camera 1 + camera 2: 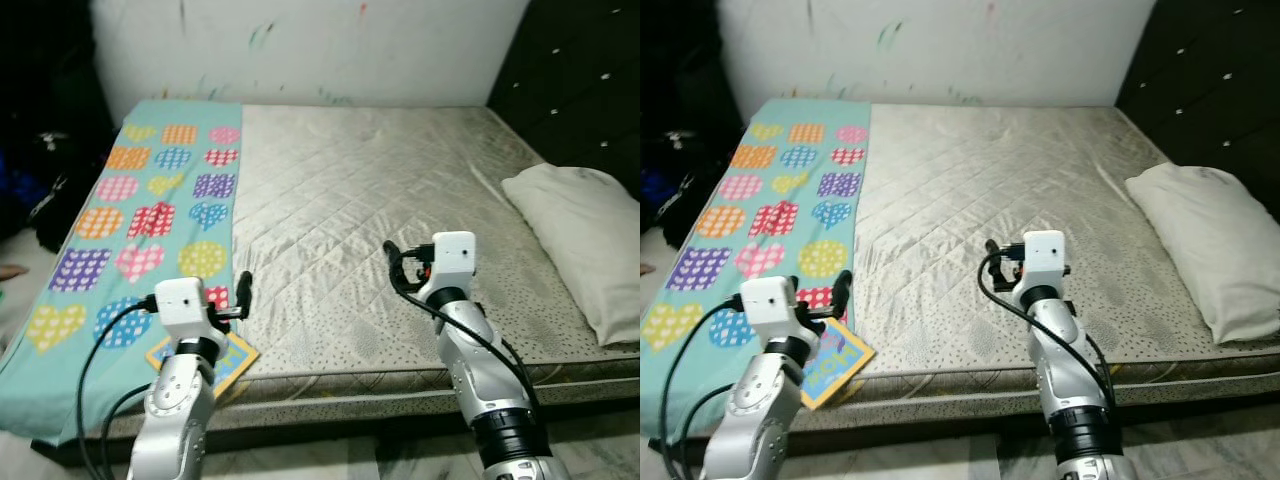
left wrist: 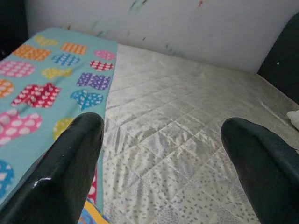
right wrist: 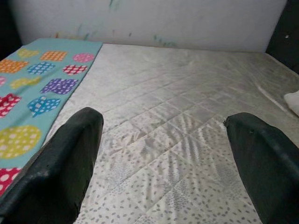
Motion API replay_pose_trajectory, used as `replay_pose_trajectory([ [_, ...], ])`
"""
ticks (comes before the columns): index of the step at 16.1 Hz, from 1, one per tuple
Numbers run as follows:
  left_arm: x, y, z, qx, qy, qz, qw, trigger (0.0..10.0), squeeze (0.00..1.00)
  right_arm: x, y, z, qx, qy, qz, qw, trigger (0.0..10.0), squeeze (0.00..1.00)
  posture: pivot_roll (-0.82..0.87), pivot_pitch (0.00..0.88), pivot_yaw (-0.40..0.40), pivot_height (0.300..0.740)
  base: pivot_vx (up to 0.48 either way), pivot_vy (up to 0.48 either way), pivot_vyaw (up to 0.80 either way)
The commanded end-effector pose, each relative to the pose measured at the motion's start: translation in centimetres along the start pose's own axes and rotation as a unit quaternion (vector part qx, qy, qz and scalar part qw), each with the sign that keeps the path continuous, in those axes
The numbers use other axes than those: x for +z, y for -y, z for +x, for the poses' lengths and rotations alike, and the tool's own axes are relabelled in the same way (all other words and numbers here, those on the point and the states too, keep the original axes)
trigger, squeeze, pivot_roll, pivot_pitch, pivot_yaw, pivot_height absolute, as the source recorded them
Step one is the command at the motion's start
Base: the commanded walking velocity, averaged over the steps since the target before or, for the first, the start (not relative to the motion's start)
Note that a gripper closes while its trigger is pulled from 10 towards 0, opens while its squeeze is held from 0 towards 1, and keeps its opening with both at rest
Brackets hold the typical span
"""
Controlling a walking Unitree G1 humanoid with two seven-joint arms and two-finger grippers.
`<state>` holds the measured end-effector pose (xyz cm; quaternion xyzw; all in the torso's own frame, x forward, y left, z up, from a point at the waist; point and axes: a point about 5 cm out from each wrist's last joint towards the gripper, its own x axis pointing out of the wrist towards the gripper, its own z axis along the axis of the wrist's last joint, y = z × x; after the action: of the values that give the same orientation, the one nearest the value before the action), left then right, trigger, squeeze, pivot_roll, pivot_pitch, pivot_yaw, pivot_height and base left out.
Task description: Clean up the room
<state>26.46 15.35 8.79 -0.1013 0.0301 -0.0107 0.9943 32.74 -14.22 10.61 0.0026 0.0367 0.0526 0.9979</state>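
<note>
Item: heart-patterned blanket [image 1: 150,215]. Laid flat as a strip along the robot's-left side of the mattress [image 1: 380,200], running from the wall [image 1: 320,45] down to the near edge and draping over it; likely the first thing to tidy, judging by the task.

Item: picture book [image 1: 835,368]. Tucked at the blanket's near corner, half over the mattress edge, close under the left gripper [image 1: 243,290]; reads as the nearest loose object.

Item: left gripper. Raised over the blanket's inner border, fingers [image 2: 70,163] spread apart, holding nothing; posture suits a reach not yet begun.

Item: right gripper [image 1: 392,258]. Well to the right of the blanket, over bare quilting near the mattress front, fingers [image 3: 70,158] likewise parted and empty.

Item: pillow [image 1: 580,235]. Well apart from the blanket, at the mattress's far-right side against the dark tufted headboard [image 1: 580,80].

Item: dark clutter [image 1: 45,180]. On the floor beyond the blanket's outer side; too dim to name.

Note on views: head views give arms, book, pillow; wrist views give finger spread and quilt stitching closely, with a pillow sliver at the frame margin.
</note>
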Motion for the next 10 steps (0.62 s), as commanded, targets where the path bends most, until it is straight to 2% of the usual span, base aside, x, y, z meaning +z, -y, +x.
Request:
replay_pose_trajectory([
  [1, 0.34, 0.44, 0.05, -0.012, 0.009, -0.001, 1.0, 10.0, 0.0, 0.34, 0.51, 0.12, -0.006, 0.004, -0.005, 1.0, 10.0, 0.0, -0.07, 0.0, -0.046, 0.74, 0.386, 0.0, 0.0],
  [10, 0.34, 0.22, -0.03, -0.009, 0.005, 0.001, 1.0, 10.0, 0.0, 0.24, 0.28, 0.13, -0.003, 0.005, -0.01, 1.0, 10.0, 0.0, -0.06, 0.0, -0.046, 0.74, 0.402, 0.0, 0.0],
])
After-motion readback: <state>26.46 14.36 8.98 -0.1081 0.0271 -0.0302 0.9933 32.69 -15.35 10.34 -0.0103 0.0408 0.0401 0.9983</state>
